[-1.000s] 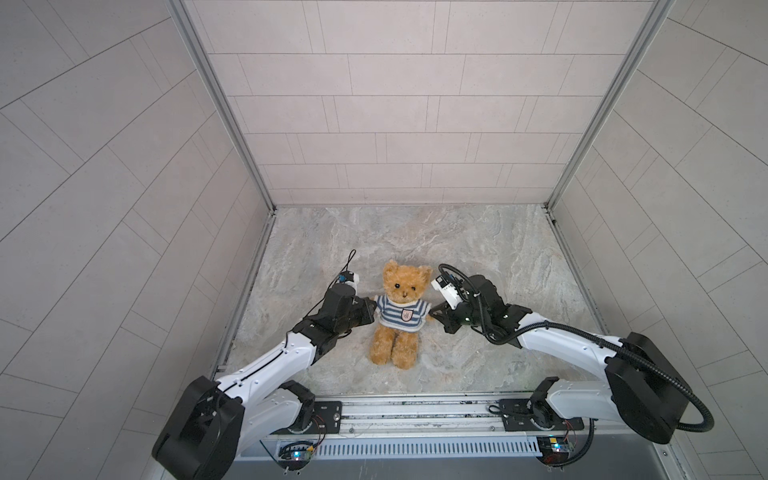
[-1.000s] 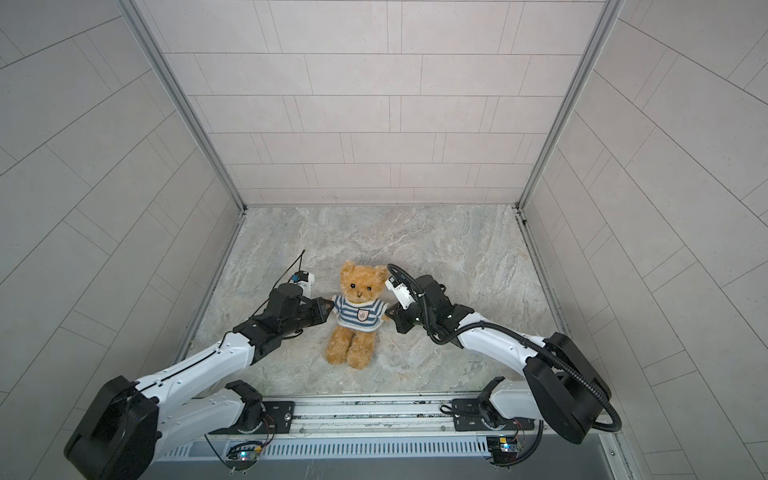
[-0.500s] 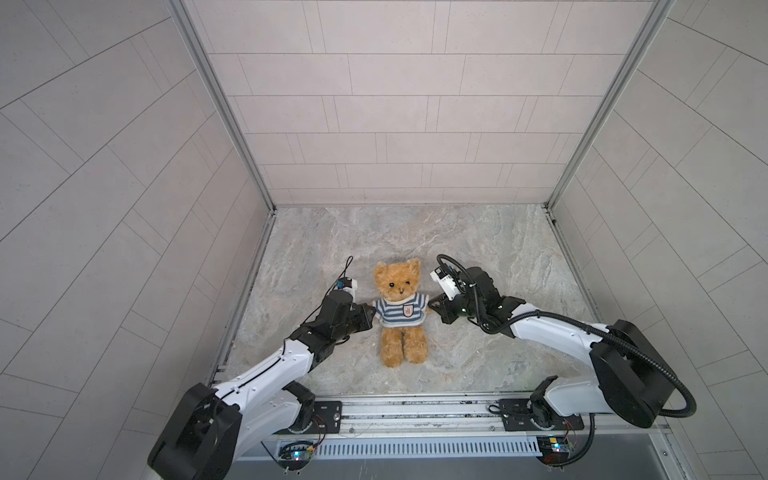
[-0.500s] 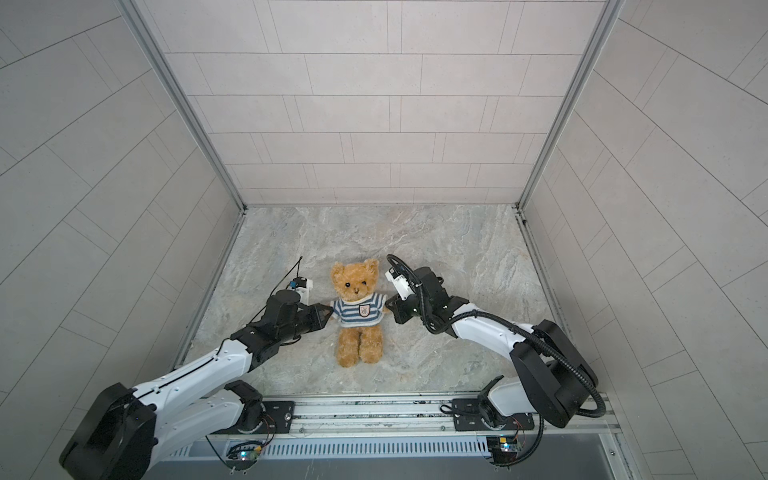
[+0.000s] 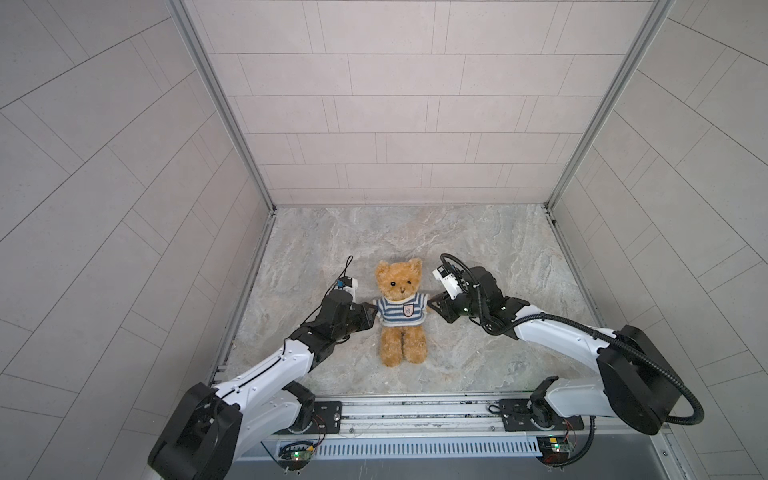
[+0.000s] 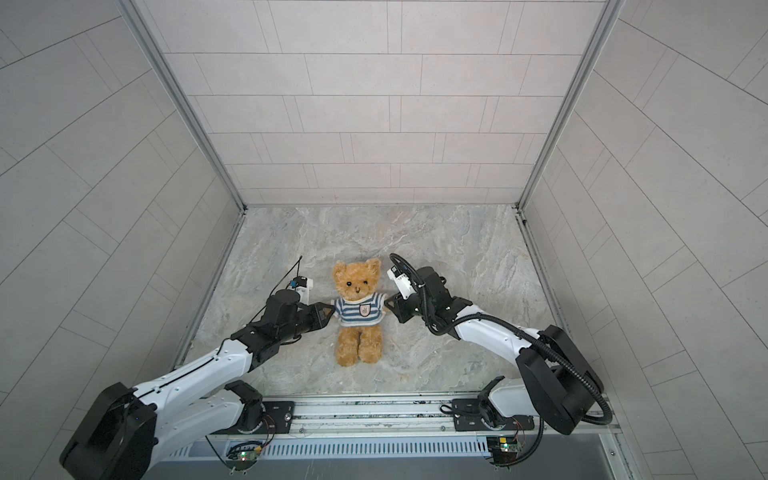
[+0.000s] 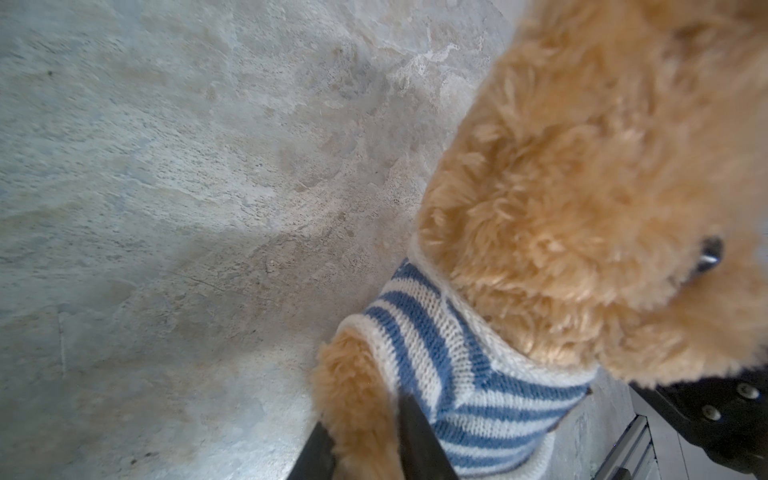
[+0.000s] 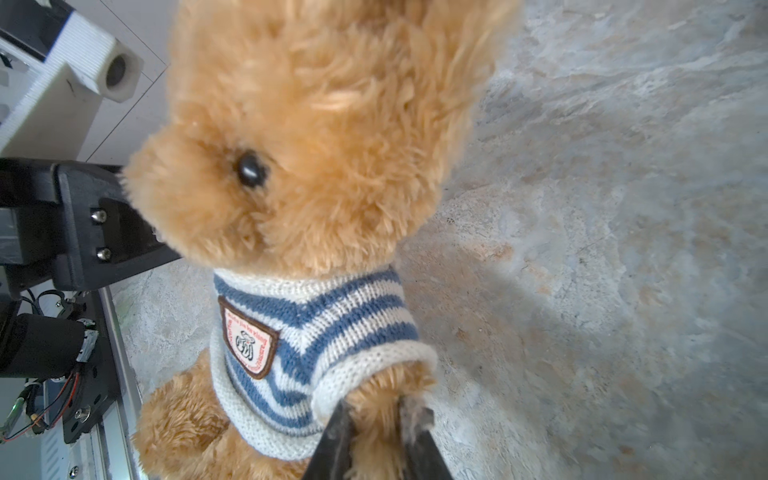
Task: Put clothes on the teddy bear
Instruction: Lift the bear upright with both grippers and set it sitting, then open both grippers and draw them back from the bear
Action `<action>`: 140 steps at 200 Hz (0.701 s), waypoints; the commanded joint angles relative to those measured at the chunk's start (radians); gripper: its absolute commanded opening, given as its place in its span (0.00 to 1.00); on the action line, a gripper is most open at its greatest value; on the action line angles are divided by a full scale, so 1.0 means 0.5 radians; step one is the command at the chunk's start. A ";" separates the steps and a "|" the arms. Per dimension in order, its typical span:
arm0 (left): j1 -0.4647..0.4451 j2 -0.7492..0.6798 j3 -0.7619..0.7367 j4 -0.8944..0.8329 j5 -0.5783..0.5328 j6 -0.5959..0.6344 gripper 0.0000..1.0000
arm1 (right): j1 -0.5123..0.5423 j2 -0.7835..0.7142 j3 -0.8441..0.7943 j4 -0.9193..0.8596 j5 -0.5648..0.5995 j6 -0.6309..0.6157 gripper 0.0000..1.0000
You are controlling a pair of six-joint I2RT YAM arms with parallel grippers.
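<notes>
The teddy bear (image 5: 401,286) (image 6: 356,282) is held upright mid-floor, facing the front rail, and it wears a blue-and-white striped shirt (image 5: 395,313) (image 6: 353,312) with a badge. My left gripper (image 5: 372,312) (image 6: 328,311) sits at the arm on the left of both top views. In the left wrist view the left gripper (image 7: 365,419) has that furry arm filling the gap between its two dark fingers, just past the sleeve. My right gripper (image 5: 434,300) (image 6: 388,300) (image 8: 376,409) is shut the same way on the opposite paw, below the white cuff.
The marble floor (image 5: 478,249) is boxed in by tiled walls on three sides. A metal rail (image 5: 415,411) with both arm bases runs along the front edge. The left arm's white camera block (image 8: 75,75) shows behind the bear's head.
The bear has been straightened from a tilt. Both grippers moved with it, staying on its arms.
</notes>
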 commanded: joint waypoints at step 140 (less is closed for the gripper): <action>0.003 -0.309 0.001 -0.191 -0.012 0.036 0.57 | -0.004 -0.559 -0.054 -0.365 0.329 -0.084 0.44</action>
